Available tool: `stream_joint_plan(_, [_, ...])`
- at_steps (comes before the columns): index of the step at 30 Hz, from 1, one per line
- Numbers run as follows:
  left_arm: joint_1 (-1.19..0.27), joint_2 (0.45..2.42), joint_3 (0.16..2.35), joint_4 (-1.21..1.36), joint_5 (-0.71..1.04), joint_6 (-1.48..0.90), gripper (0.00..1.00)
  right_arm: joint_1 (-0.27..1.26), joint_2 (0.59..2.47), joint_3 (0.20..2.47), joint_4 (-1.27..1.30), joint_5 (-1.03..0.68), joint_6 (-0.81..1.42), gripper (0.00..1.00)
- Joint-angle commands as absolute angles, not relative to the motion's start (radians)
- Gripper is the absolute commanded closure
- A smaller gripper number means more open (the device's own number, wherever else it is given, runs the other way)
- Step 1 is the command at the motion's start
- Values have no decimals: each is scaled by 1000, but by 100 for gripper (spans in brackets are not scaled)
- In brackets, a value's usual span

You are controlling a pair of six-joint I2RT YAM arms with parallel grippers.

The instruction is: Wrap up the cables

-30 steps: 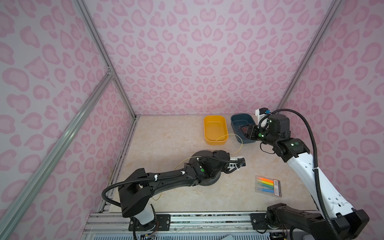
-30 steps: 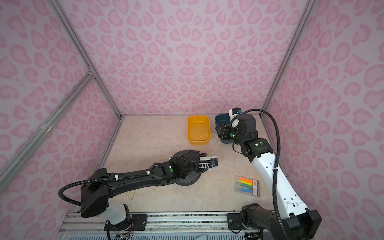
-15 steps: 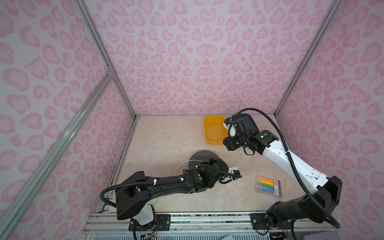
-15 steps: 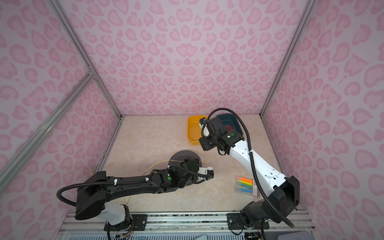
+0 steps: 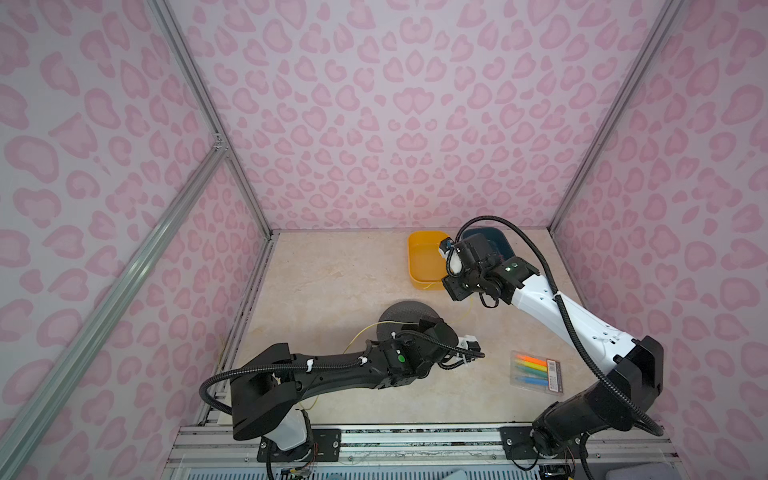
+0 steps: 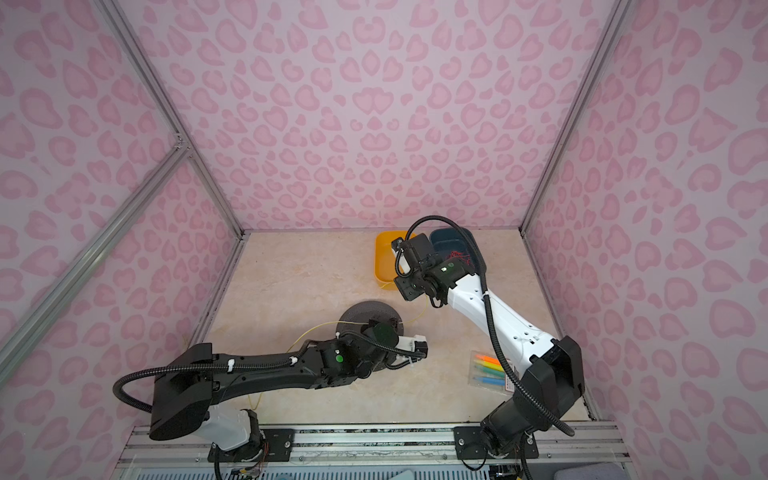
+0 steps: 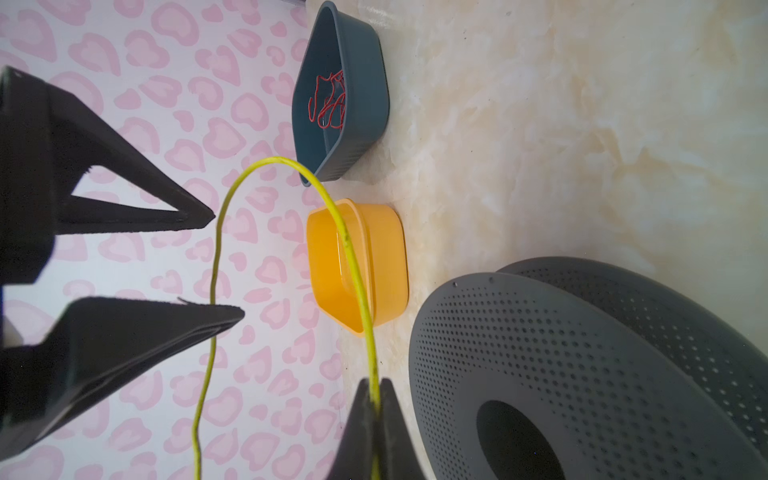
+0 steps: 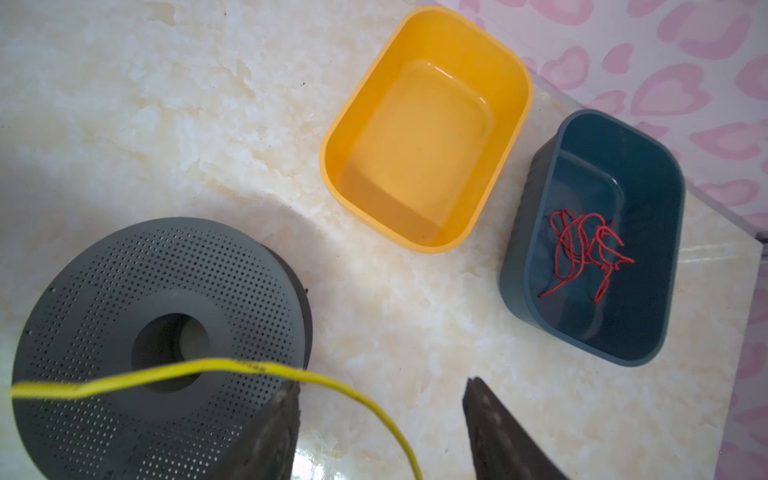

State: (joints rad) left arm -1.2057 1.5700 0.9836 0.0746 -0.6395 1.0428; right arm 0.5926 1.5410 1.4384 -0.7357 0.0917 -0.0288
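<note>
In both top views the left jaws hang just past the grey perforated spool, and the yellow wire arcs from beside the left arm over the spool toward them. The right jaws hover just in front of the yellow bin, with the dark blue bin behind them and a pack of coloured markers on the counter well off to their side. From here we cannot tell how wide either pair of jaws stands. The left wrist view settles one of them: the left jaws are clenched on the wire, which rises from between their tips, loops and drops past the parted tips of the right jaws, with the spool close alongside. The right wrist view shows the right jaws released and holding nothing. The wire crosses over the spool, brushes one fingertip and runs down through the gap, and the red wires lie in the blue bin beyond the jaws. We judge the risk to lie in the right jaws' closing. The strand is thin and springy and sits against one finger rather than centred, so it could flick out as they shut. A hard pull afterwards could drag it from the left jaws or snag the loop on the spool's rim.
</note>
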Motion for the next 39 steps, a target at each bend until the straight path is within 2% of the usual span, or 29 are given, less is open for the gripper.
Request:
stream_joint_plan(1, [-1206,1554,993,91,-659,1047,96,576,1547,1446,-668,139,12,43])
stream_joint_plan(4, [-1207,1553,993,92,-665,1040,97,549,1542,1444,-642,138,40,59])
stream_joint_plan(11, [-1207,1551,988,101,-667,1035,96,505,1541,1429,-625,87,63,71])
stream_joint_plan(24, [-1205,1552,965,118,-696,984,96,435,1519,1391,-547,77,166,100])
stream_joint_plan(31, [-1200,1546,959,121,-701,884,96,306,1401,1278,-386,-47,317,100])
stream_joint_plan(39, [-1158,1535,982,104,-603,638,96,63,1204,1013,-41,-324,660,100])
